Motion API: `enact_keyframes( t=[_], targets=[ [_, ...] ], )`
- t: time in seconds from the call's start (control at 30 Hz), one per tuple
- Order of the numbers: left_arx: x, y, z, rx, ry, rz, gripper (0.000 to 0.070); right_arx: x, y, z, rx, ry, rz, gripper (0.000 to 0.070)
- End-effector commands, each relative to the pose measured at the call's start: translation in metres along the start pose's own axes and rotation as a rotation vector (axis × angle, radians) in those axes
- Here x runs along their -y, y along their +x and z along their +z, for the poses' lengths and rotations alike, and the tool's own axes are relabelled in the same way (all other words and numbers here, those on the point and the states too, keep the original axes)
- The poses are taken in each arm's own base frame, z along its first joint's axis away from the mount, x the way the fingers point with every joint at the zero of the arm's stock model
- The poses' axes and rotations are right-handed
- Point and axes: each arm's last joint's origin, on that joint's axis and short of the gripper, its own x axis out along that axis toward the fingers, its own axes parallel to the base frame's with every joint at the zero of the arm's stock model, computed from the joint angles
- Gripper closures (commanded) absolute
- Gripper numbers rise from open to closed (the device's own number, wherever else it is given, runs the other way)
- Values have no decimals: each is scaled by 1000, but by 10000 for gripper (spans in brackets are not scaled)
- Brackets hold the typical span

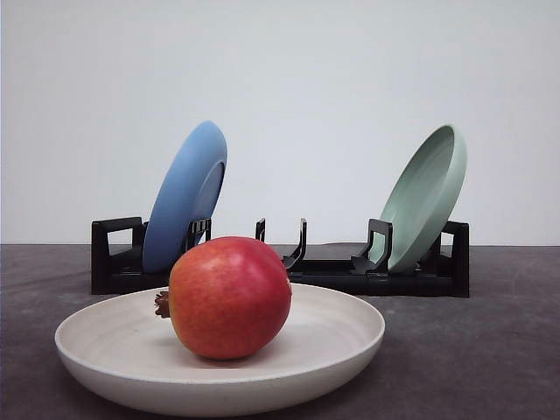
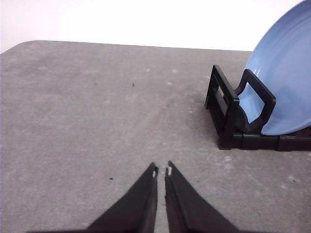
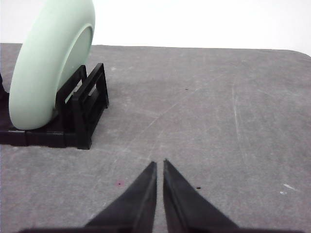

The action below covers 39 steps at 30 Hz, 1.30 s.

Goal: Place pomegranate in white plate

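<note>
The pomegranate (image 1: 229, 297) lies inside the white plate (image 1: 350, 337), about at its middle, resting on its side with the brown crown pointing to the left, and it does not touch the raised rim. So I judge that the placing itself is done, and the step in hand is only to keep my arms away and leave the fruit quiet. My left gripper (image 2: 161, 171) has its fingers pressed almost together with only a thin slit between them, holding nothing, and it hangs over bare counter (image 2: 97, 121) near the end of the black rack (image 2: 228, 121) where the blue plate (image 2: 286, 82) stands. My right gripper (image 3: 160, 164) is the same, fingers nearly closed and empty, near the other end of the rack beside the pale green plate (image 3: 48, 68). To do this well, I think I should move slowly and stay clear of both leaning plates, because a touch could tip them. The fruit is round and could roll if the plate is bumped.
</note>
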Motion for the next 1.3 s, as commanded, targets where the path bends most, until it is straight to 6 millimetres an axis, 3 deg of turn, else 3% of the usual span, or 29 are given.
enact_keyframes(
  t=[0.0, 1.27],
  targets=[
    [0, 1, -4, -12, 8, 1, 694, 0, 0, 0, 6, 11, -2, 683],
    [0, 1, -4, -12, 8, 1, 694, 0, 0, 0, 6, 11, -2, 683]
  ],
)
